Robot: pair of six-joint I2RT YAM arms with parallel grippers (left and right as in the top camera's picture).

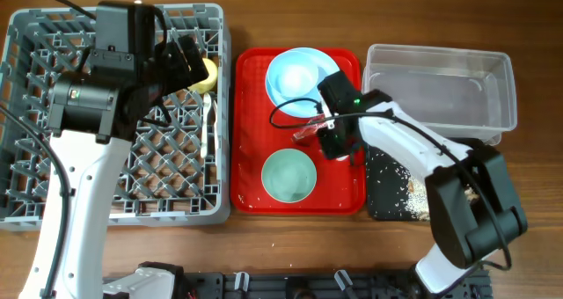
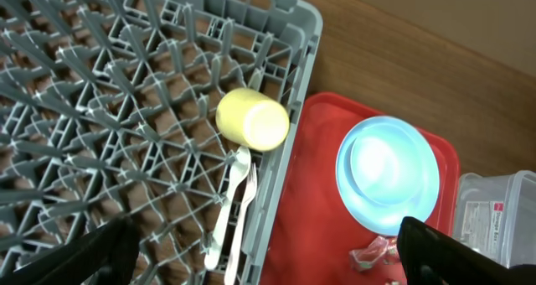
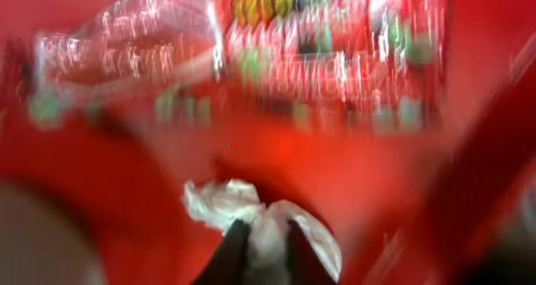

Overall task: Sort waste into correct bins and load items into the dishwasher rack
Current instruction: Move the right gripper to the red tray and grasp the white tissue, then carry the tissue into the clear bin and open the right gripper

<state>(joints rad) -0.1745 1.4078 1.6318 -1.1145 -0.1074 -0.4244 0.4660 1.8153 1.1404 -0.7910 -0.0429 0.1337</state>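
Your left gripper hangs spread wide, holding nothing, over the dishwasher rack. In the rack just ahead of it lies the yellow cup, with the spoon and fork between its fingers' line. Your right gripper sits low over the red serving tray, and through the blur it looks pinched on the white tissue wad. The red wrapper lies just beyond. Beside its arm, the black tray holds rice scraps.
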